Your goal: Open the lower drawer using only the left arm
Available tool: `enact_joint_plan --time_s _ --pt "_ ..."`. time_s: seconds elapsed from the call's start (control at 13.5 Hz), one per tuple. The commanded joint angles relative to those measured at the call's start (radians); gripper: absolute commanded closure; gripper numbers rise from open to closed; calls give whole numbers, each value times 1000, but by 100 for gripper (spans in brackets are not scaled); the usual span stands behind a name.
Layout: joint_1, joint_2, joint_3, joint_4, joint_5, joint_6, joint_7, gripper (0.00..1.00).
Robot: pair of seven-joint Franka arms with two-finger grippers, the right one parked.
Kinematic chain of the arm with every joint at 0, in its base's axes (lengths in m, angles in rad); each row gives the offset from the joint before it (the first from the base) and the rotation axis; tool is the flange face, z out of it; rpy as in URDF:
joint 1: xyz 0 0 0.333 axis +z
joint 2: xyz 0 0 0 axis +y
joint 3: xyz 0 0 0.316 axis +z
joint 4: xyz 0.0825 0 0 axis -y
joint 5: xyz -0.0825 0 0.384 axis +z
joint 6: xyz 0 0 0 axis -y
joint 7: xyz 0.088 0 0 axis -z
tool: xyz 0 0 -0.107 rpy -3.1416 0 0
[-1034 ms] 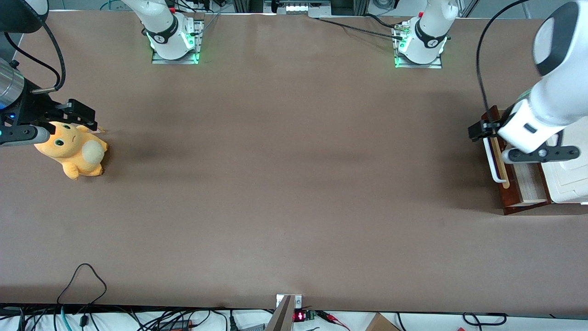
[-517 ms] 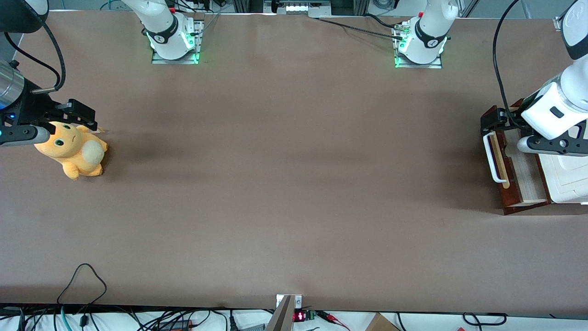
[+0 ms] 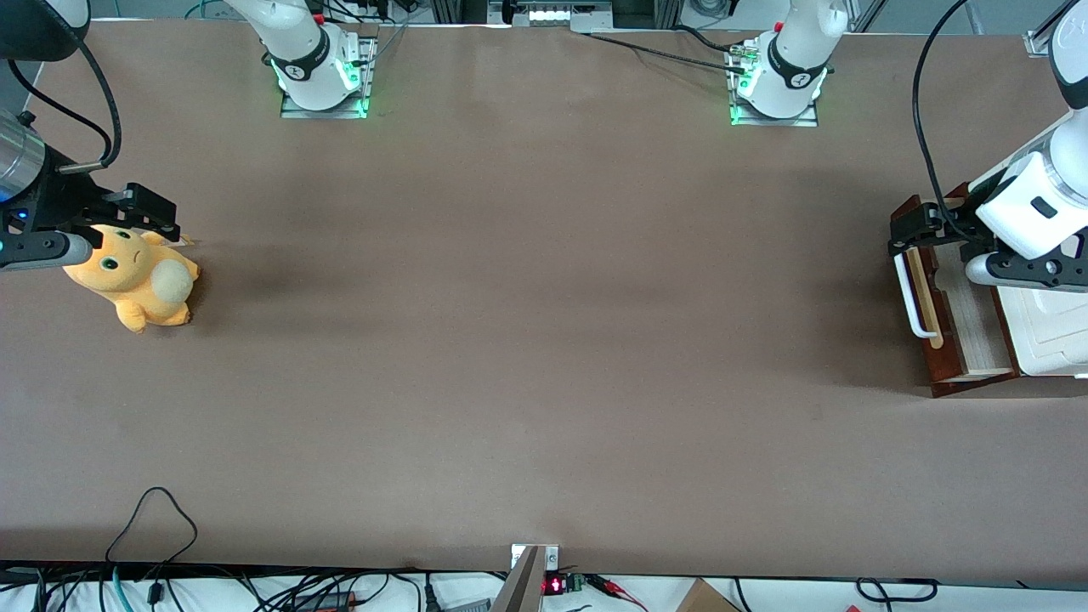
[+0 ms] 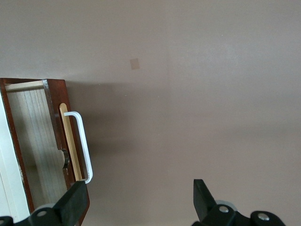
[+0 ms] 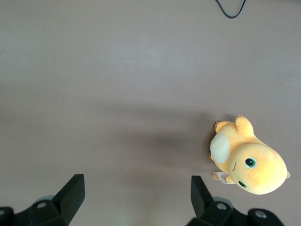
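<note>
The lower drawer (image 3: 969, 327) stands pulled out from the white cabinet (image 3: 1050, 327) at the working arm's end of the table, its light wood inside showing. Its white bar handle (image 3: 906, 297) runs along the dark reddish-brown front. My left gripper (image 3: 911, 228) hangs above the end of the drawer front that is farther from the front camera. In the left wrist view the drawer (image 4: 37, 141) and handle (image 4: 83, 146) lie below the gripper (image 4: 139, 205), which is open and holds nothing. One black finger (image 4: 75, 202) overlaps the handle's end in that view.
An orange plush toy (image 3: 136, 276) lies toward the parked arm's end of the table and also shows in the right wrist view as the plush toy (image 5: 247, 160). A small tan patch (image 4: 135, 63) marks the brown table surface (image 3: 544, 340) in front of the drawer.
My left gripper has drawn away from the handle, rising a little. The drawer has stayed where it was.
</note>
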Motion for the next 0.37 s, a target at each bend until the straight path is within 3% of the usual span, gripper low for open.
enact_joint_plan --time_s 0.0,0.3 --pt "7 -15 3 -5 -19 5 26 0" --pt "5 -14 3 -2 -14 2 18 0"
